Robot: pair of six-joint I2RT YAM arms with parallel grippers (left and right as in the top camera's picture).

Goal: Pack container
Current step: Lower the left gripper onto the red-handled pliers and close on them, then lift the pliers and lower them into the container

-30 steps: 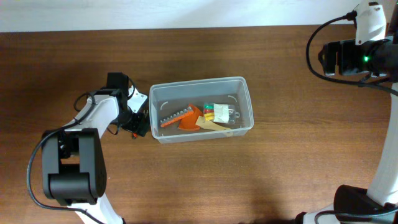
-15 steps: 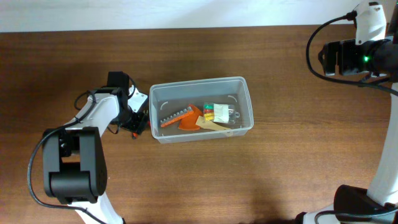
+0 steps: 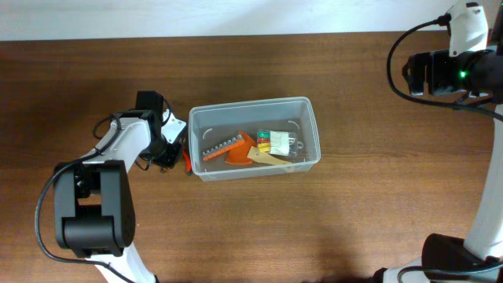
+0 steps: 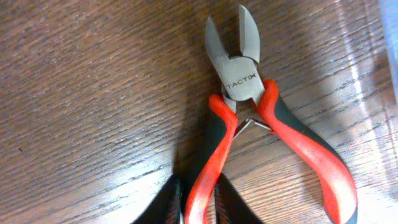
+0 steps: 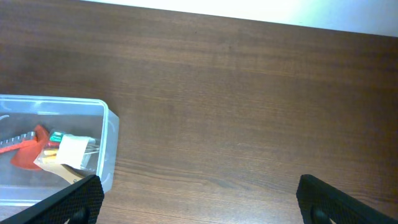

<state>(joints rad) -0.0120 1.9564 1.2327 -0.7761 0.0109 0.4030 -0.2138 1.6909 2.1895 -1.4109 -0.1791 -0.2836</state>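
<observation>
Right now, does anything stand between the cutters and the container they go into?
Only the container's own end wall. The cutters lie on the table just outside it, one handle in the left end effector. Nothing else visible intervenes.

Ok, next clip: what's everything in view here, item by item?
container: one, clear, table centre.
orange pieces: at least two, orange, inside container.
small box: one, clear with coloured bits, inside container.
tan piece: one, tan, inside container.
side cutters: one, red-and-black handles, on table left of container.
table: one, brown wood.
left gripper: closed on one cutter handle.
right gripper: open, empty, far right.
</observation>
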